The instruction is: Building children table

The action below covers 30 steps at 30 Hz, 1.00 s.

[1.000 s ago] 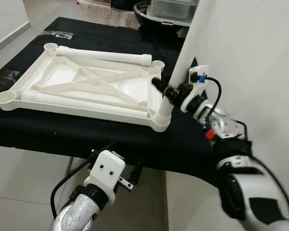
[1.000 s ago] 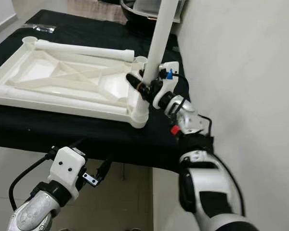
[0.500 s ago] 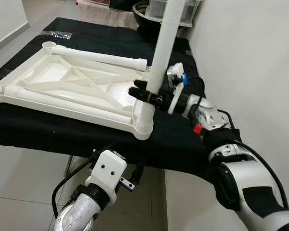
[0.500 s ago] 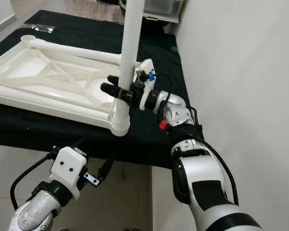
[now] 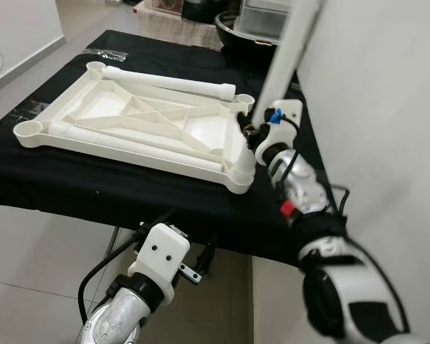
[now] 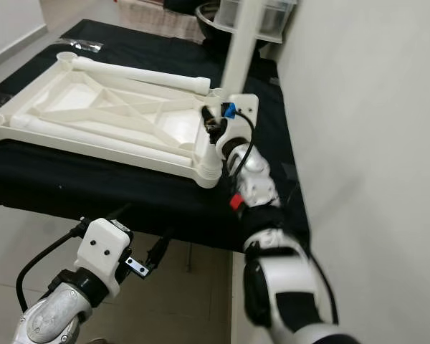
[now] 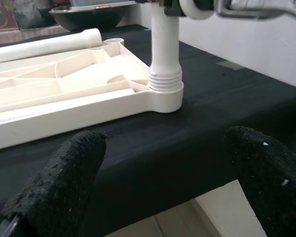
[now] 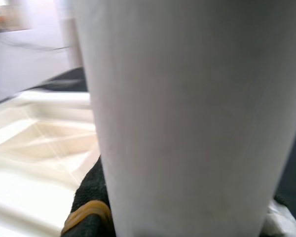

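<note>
On the black-draped table [image 5: 72, 193], the right gripper [image 5: 252, 130] is clamping a white table leg [image 5: 287, 50] standing in the upturned tabletop's [image 5: 129, 129] corner socket. The leg looks light, stiff and smooth, so holding low is probably steadiest. The left gripper [image 7: 163, 177] is hanging spread apart at lower left.

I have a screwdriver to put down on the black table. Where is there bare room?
Bare cloth runs along the near edge of the black table, in front of the white tabletop. The right gripper holds the leg at the near right corner, so it is crowded.

Even, bright indoor light, soft shadows; the raised white leg [image 5: 290, 50] is motion-blurred, right wrist close-up unfocused.
</note>
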Available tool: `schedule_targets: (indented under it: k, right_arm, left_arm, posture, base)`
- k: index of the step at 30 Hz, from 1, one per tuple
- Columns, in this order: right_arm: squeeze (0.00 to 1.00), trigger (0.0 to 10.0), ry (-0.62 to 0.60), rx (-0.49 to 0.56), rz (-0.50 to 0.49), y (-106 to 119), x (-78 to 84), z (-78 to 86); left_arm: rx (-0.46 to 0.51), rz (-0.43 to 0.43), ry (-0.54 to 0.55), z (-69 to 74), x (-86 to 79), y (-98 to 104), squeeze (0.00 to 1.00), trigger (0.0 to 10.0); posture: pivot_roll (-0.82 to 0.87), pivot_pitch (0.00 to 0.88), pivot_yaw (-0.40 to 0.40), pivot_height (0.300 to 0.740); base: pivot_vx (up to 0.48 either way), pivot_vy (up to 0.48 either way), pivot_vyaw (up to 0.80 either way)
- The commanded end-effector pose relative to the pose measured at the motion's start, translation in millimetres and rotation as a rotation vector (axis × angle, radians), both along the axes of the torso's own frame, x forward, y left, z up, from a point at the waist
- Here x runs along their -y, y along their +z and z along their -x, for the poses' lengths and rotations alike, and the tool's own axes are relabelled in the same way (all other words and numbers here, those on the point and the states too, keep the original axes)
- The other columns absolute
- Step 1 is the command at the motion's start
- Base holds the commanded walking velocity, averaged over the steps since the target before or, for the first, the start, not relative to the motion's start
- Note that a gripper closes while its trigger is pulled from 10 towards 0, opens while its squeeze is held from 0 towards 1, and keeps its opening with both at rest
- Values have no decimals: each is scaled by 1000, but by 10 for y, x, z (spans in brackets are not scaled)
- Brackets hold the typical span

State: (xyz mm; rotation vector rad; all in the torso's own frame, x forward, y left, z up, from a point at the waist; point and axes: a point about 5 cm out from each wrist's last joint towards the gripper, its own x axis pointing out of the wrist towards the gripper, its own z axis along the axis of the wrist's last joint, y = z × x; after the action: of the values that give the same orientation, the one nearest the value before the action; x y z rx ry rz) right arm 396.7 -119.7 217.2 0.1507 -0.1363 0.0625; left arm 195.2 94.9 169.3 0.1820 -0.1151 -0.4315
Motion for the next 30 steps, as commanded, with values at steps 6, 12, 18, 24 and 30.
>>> schedule_targets:
  k: [6,12,18,24,30]
  right_arm:
    - [0,3098,-281,-138,-128,-259,-177,161]
    - [1000,10000,-175,-27,-167,-102,-240,147]
    - [0,10000,-27,71,-191,61,-26,148]
    - [0,10000,343,114,-120,92,132,102]
    - [0,10000,680,67,-33,67,154,126]
  left_arm:
    - [4,10,-7,-2,43,-14,0,10000]
    - [-1,10,-18,-2,61,-28,0,10000]
    - [-1,10,-16,-13,63,-37,0,10000]
    - [2,13,-19,-26,77,-43,0,10000]
    - [3,16,-17,-29,80,-41,0,10000]
  posture:
    - [131,52,-152,740]
    - [124,51,-151,740]
    - [113,53,-150,740]
    - [107,54,-151,740]
    - [106,57,-155,740]
  base:
    - [0,0,0]
    - [0,0,0]
    - [0,0,0]
    - [0,0,0]
    - [0,0,0]
